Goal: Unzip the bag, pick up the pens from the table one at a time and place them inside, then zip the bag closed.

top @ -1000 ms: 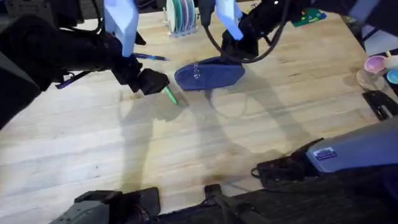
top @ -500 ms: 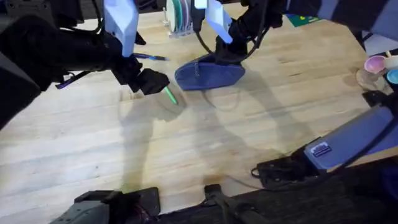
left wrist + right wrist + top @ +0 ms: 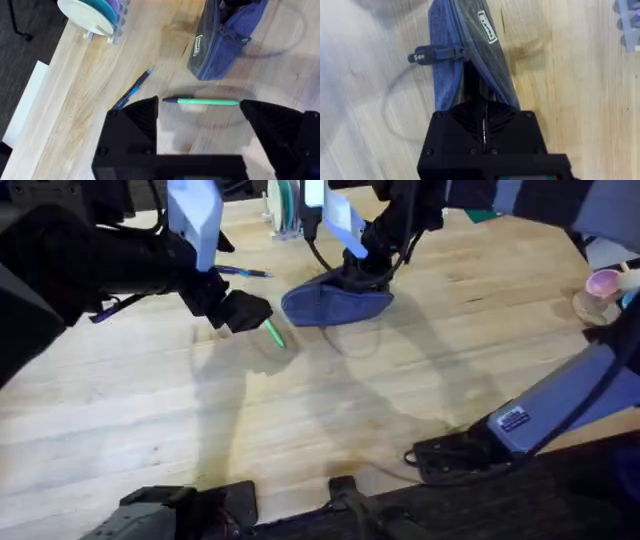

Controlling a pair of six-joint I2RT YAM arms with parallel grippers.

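One bag (image 3: 335, 300), two pens (image 3: 207, 101) (image 3: 132, 89).

Bright, even light on the table (image 3: 330, 430); soft grey arm shadows spread across its planks. The arms close under the overhead camera show dark and blurred, while the green pen (image 3: 207, 102) sits sharp.

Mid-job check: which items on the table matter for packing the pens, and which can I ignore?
Job items:
the bag, right hand on it
green pen below the open fingers of the left hand
dark blue pen

Ignore:
rack of coloured plates
pink cup
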